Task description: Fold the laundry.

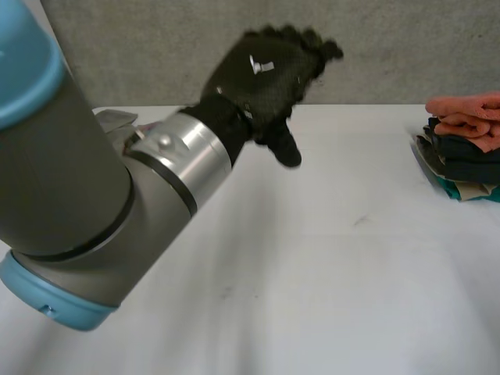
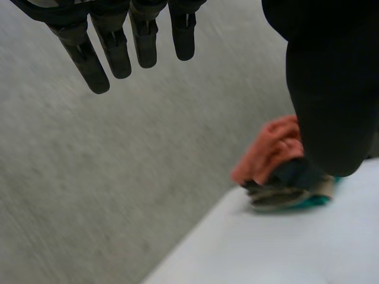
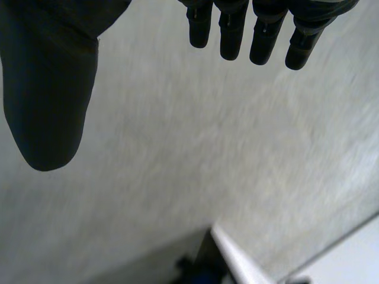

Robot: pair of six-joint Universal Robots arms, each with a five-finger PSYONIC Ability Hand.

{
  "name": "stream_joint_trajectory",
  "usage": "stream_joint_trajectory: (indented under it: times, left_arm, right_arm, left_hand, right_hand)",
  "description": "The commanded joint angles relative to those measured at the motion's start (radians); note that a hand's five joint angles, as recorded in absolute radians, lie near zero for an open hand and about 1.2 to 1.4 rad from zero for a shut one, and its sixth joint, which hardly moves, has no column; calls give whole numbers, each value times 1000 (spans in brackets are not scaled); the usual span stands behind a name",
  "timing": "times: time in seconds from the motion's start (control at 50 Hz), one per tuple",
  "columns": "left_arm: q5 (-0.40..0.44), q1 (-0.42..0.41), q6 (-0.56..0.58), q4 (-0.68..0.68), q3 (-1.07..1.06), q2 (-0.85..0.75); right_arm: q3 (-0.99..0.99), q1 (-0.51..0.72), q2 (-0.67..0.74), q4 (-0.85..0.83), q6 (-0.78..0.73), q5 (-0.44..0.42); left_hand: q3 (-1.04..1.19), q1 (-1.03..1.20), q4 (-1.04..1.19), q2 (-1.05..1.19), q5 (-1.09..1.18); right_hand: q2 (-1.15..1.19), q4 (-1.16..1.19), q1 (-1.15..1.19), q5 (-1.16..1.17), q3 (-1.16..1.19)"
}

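Note:
A stack of folded laundry lies at the right edge of the white table, with a salmon-pink piece on top, dark pieces under it and teal at the bottom. My left hand is raised above the far middle of the table, fingers straight, holding nothing. In the left wrist view its fingers and thumb are spread, and the stack lies beyond the thumb. My right hand is held up facing the grey wall, fingers straight and empty.
My left arm reaches across the near left of the table. A grey wall runs behind the table's far edge. A small grey thing lies at the far left behind the arm.

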Motion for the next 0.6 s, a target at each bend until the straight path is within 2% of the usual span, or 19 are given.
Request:
stream_joint_trajectory:
  times: [0.02, 0.06, 0.08, 0.1, 0.16, 0.18, 0.22, 0.24, 0.26, 0.3, 0.34, 0.44, 0.6]
  left_arm:
    - [-101, 134, 19, 98, 42, 17]
    - [-112, 202, 23, 98, 53, 11]
    - [-113, 238, 28, 98, 59, 4]
    - [-112, 316, 39, 102, 68, -25]
    - [-104, 427, 66, 102, 87, -94]
    - [-100, 494, 97, 107, 116, -157]
    - [-90, 538, 127, 110, 146, -220]
    - [-72, 588, 167, 106, 189, -298]
    - [-72, 589, 168, 106, 189, -299]
    - [9, 654, 288, 106, 327, -505]
    - [66, 684, 348, 96, 424, -619]
    - [189, 740, 367, 86, 597, -834]
    - [212, 763, 369, 70, 794, -1021]
  right_arm:
    - [211, 233, -220, -200, 200, -96]
    - [282, 274, -269, -236, 240, -150]
    - [352, 314, -315, -259, 267, -208]
    - [389, 337, -334, -271, 277, -236]
    - [520, 443, -377, -306, 283, -333]
    - [546, 472, -380, -309, 282, -345]
    - [595, 527, -378, -306, 274, -362]
    - [639, 582, -372, -293, 260, -365]
    - [657, 600, -371, -288, 254, -364]
    - [709, 647, -356, -257, 234, -351]
    - [761, 684, -316, -211, 199, -333]
    - [810, 724, -264, -170, 98, -273]
    - [845, 710, -251, -164, 59, -242]
  left_hand:
    - [-49, -49, -41, -72, -48]
    - [-49, -49, -41, -72, -48]
    - [-49, -49, -41, -72, -48]
    - [-49, -49, -41, -72, -48]
    - [-49, -49, -41, -72, -48]
    - [-49, -49, -41, -72, -48]
    - [-49, -49, -41, -72, -48]
    - [-37, -37, -28, -60, -36]
    - [-37, -37, -28, -60, -35]
    - [-28, -28, -19, -51, -27]
    - [-16, -16, -8, -39, -15]
    - [1, 1, 10, -22, 3]
    - [133, 133, 142, 110, 135]
  right_hand:
    - [-48, -34, -63, -51, -41]
    - [-48, -34, -63, -51, -41]
    - [-48, -34, -63, -51, -41]
    - [-48, -34, -63, -51, -41]
    - [-48, -34, -63, -51, -41]
    - [-48, -34, -63, -51, -41]
    - [-48, -34, -63, -51, -41]
    - [-48, -34, -63, -51, -41]
    - [-48, -34, -63, -51, -41]
    - [-48, -34, -63, -51, -41]
    - [-48, -34, -63, -51, -41]
    - [-48, -34, -63, -51, -41]
    - [-48, -34, -63, -51, -41]
